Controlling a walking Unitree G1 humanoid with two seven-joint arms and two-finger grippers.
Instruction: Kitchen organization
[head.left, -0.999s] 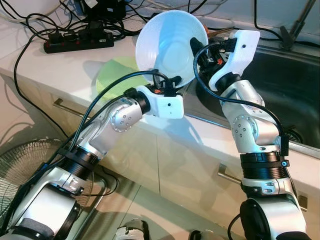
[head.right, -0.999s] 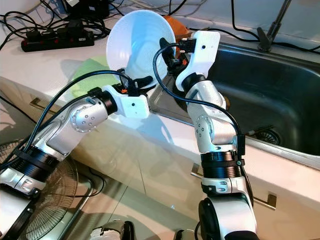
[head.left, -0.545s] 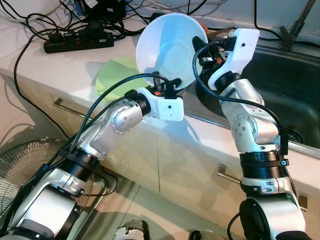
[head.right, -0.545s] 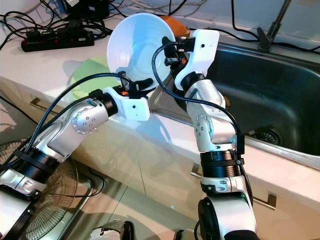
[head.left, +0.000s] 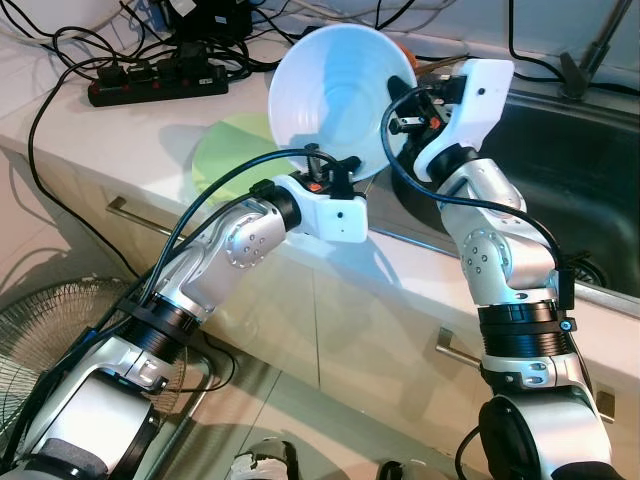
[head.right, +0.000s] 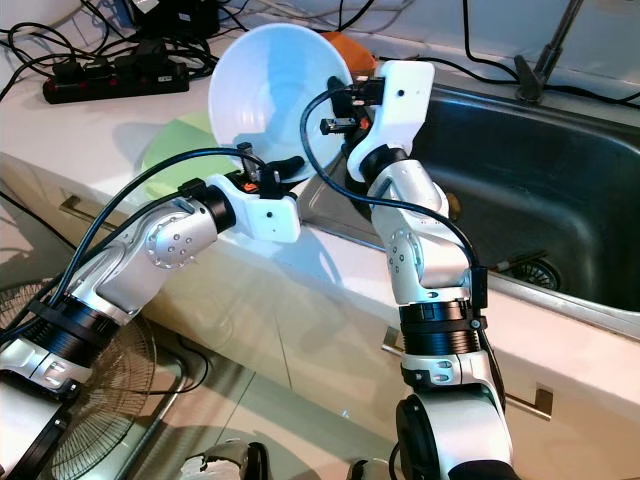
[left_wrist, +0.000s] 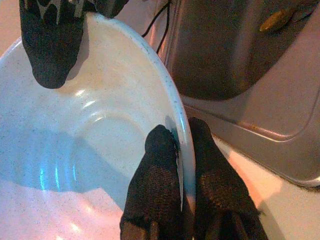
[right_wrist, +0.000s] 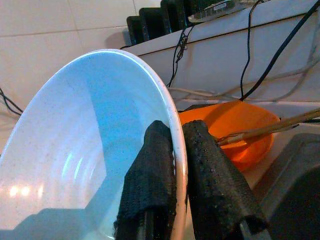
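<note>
A large white bowl (head.left: 335, 95) is held tilted in the air above the tabletop (head.left: 130, 140) edge, beside the sink (head.right: 520, 190), its hollow showing nothing inside. The left pincer (left_wrist: 182, 165) is clamped on its lower rim, one finger inside and one outside, and the right pincer (right_wrist: 175, 160) is clamped the same way on the rim's far side. Behind it an orange bowl (right_wrist: 235, 125) holds a thin stick-like thing. A green plate (head.left: 225, 150) lies on the tabletop under the bowl, near a black power strip (head.left: 155, 85).

Bowl (head.left: 335, 95) above counter (head.left: 120, 140) edge, left of sink (head.left: 560, 170); plate (head.left: 232, 150) beneath, power strip (head.left: 155, 85) behind.
</note>
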